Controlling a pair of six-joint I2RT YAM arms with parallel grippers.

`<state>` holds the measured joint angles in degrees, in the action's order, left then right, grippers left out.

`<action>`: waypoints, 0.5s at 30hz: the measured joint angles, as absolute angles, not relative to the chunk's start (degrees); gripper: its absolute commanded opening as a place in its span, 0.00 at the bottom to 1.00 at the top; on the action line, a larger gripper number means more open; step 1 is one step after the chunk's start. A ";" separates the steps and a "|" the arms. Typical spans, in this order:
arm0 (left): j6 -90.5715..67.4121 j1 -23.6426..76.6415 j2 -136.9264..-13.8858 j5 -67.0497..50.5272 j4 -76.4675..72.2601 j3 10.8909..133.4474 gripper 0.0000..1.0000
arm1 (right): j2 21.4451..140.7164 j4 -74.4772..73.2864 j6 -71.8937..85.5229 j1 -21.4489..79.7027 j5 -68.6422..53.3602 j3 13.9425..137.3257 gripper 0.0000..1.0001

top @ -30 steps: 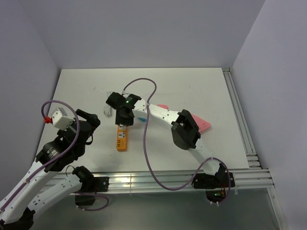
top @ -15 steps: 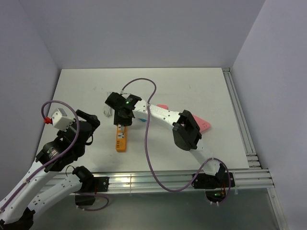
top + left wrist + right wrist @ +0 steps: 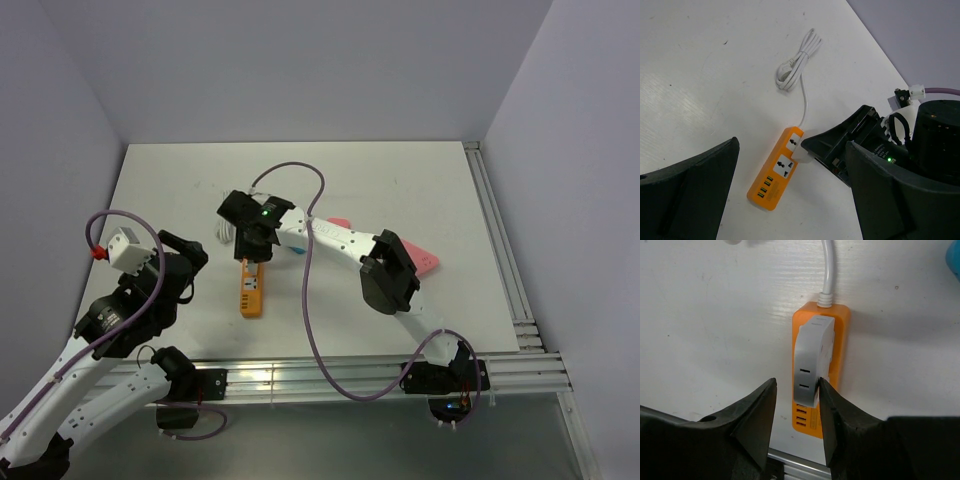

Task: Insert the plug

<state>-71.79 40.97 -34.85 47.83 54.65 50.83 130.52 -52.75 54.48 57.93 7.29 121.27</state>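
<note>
A bright blue object shows only as a sliver under my right arm [image 3: 298, 250] and at the top right corner of the right wrist view [image 3: 956, 255]. My right gripper [image 3: 797, 390] hangs over the orange power strip [image 3: 839, 340] with the plug, a white square adapter [image 3: 812, 360], between its fingers. The right finger [image 3: 832, 405] touches the adapter, and a gap separates it from the left finger. My left gripper [image 3: 790, 200] is wide open and holds nothing, raised over the table's near left [image 3: 185, 255]. From there it looks down on the strip [image 3: 772, 180].
A coiled white cord [image 3: 792, 70] runs from the strip's far end. A pink block [image 3: 428, 260] lies right of the right arm's elbow. An aluminium rail [image 3: 330, 375] borders the near table edge and another [image 3: 500, 250] the right side.
My right gripper has drifted slightly left, and the strip's near end has shifted left with it. The left arm has not moved.
</note>
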 measured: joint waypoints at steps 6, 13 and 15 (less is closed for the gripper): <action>-72.07 40.97 -34.85 47.83 54.83 50.83 0.93 | 130.63 -52.69 54.35 58.17 7.07 122.30 0.47; -72.69 40.97 -34.85 47.79 55.16 50.78 0.93 | 130.08 -51.18 54.33 58.26 7.46 119.92 0.49; -72.86 40.97 -34.87 47.77 55.40 50.74 0.93 | 129.54 -50.54 54.19 58.26 7.51 118.37 0.50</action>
